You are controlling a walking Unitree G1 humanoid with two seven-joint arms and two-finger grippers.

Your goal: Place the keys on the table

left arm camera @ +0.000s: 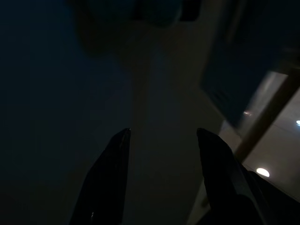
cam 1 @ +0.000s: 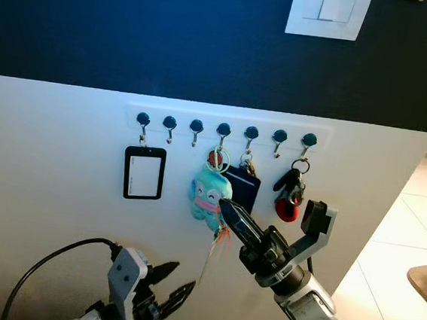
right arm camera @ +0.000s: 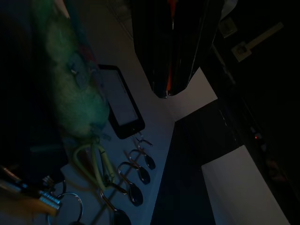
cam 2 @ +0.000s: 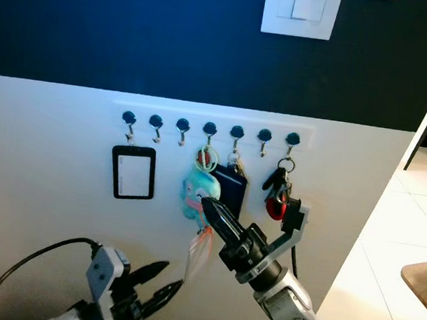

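Hook rail (cam 1: 224, 128): 7 hooks.
Keys (cam 1: 291, 189): hang below it, uncaught.
Right gripper (cam 1: 228, 207): fingers together, pinching orange tassel (cam 1: 223, 235).
Left gripper (cam 1: 174, 282): spread.
Badge (cam 1: 144, 173): blank, unreadable.

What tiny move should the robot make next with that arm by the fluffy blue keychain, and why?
Probably ease the right gripper upward and slightly off the wall. Its jaws look shut on the orange tassel of the teal plush keychain, whose green ring is looped on a hook, so it must rise to slip free.
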